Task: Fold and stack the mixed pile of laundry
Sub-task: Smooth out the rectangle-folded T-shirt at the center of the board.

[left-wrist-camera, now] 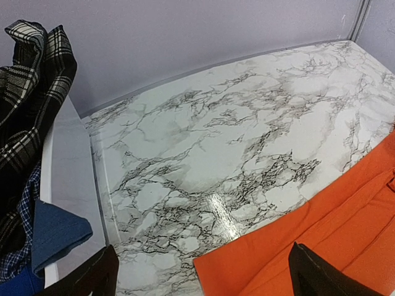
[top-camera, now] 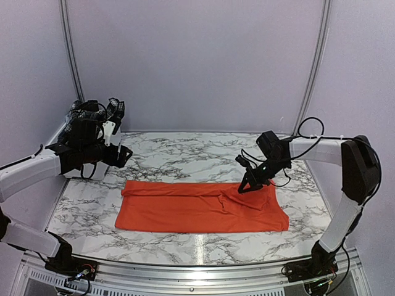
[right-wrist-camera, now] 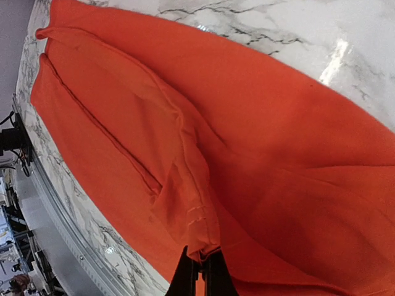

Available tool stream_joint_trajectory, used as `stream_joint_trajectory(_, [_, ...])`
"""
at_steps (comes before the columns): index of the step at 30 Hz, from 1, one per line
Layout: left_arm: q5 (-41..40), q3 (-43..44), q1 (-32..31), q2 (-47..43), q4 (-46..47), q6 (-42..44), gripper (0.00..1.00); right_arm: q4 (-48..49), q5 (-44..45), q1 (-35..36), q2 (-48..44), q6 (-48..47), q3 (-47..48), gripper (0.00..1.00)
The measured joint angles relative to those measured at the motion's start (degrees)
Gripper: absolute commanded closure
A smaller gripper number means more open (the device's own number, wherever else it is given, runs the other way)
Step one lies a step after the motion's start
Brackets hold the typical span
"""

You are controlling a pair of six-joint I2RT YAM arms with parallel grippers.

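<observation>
The orange T-shirt lies folded in a long strip across the marble table. My right gripper is shut on a hemmed edge of the orange T-shirt at the strip's upper right, its fingertips pinching the fabric. My left gripper is open and empty, raised above the strip's left end; its fingertips frame the shirt's corner. The black-and-white plaid piece and blue cloth hang in the bin at the left.
The white plastic bin stands at the table's left edge, mostly hidden behind my left arm in the top view. Purple walls close the back and sides. A metal rail runs along the near edge.
</observation>
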Motion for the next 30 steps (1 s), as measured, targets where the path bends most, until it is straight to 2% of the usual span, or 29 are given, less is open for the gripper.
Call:
stream_joint_trajectory(4, [0.1,-0.5,0.0,-0.1,0.0,0.0,0.01,0.0,-1.1,4.3,-3.0,0.4,-2.6,1.0])
stream_joint_trajectory(8, [0.2,-1.3,0.0,-0.1,0.0,0.0,0.01,0.0,-1.6,9.5,-5.1,2.2,-5.1,0.67])
stream_joint_trajectory(11, [0.7,-2.0,-0.1,-0.5,0.0,0.0,0.01,-0.9,-1.8,11.6,-7.6,3.1,-7.1,0.56])
stream_joint_trajectory(16, [1.5,-3.2,-2.8,-1.9,0.3,0.3,0.01,-2.2,-2.0,9.7,-15.0,4.6,-7.8,0.56])
stream_joint_trajectory(21, [2.3,-3.4,-11.4,-0.7,2.2,0.6,0.01,-1.3,-1.1,1.0,-21.3,6.7,-10.6,0.57])
stream_joint_trajectory(25, [3.4,-0.2,-19.6,6.8,4.4,0.3,0.03,-1.1,1.2,-3.1,-19.9,7.6,-14.2,0.55])
stream_joint_trajectory(30, [4.8,7.2,-27.5,18.3,6.1,-1.4,0.14,0.5,3.0,-3.1,-14.3,7.8,-14.6,0.55])
